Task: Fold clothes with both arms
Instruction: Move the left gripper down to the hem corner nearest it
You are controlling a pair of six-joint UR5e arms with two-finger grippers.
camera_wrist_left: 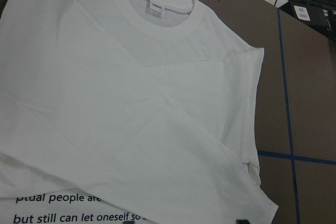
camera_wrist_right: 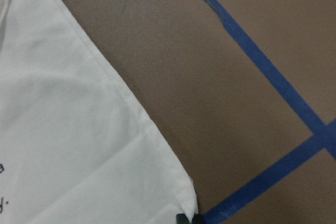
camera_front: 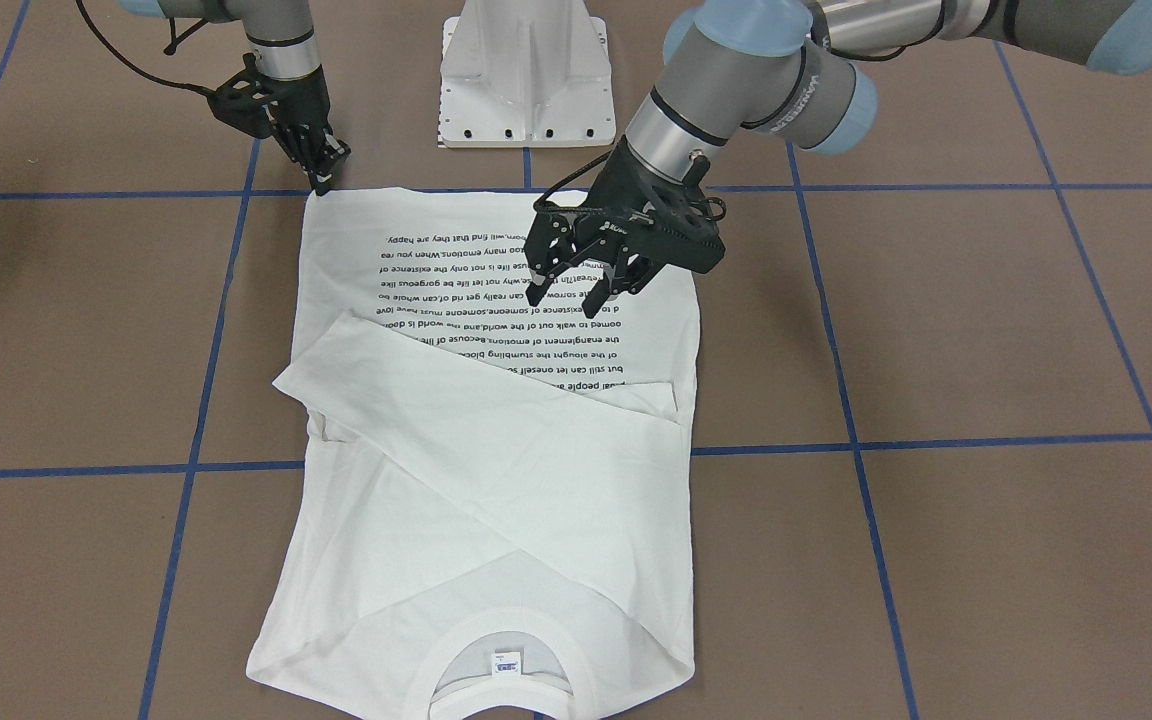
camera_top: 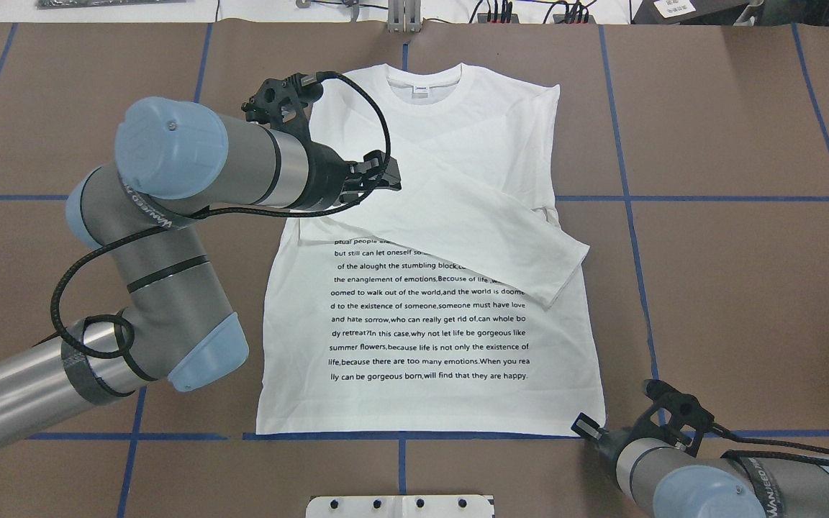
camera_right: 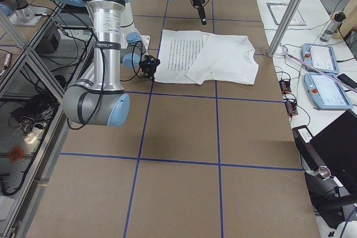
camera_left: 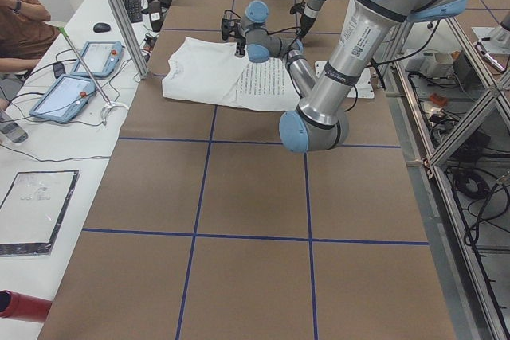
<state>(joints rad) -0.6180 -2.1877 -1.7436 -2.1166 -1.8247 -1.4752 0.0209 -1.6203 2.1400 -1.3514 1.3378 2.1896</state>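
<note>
The white long-sleeved T-shirt lies flat, text side up, its collar at the far edge. One sleeve is folded diagonally across the chest. My left gripper is open and empty, above the shirt near the top lines of text; it also shows in the overhead view. My right gripper points down at the hem corner nearest the robot. In the right wrist view the T-shirt's corner meets the closed dark fingertips.
The white pedestal base stands just behind the hem. Blue tape lines cross the brown table. In the exterior left view, a side desk with tablets and a metal post lie beyond the collar end.
</note>
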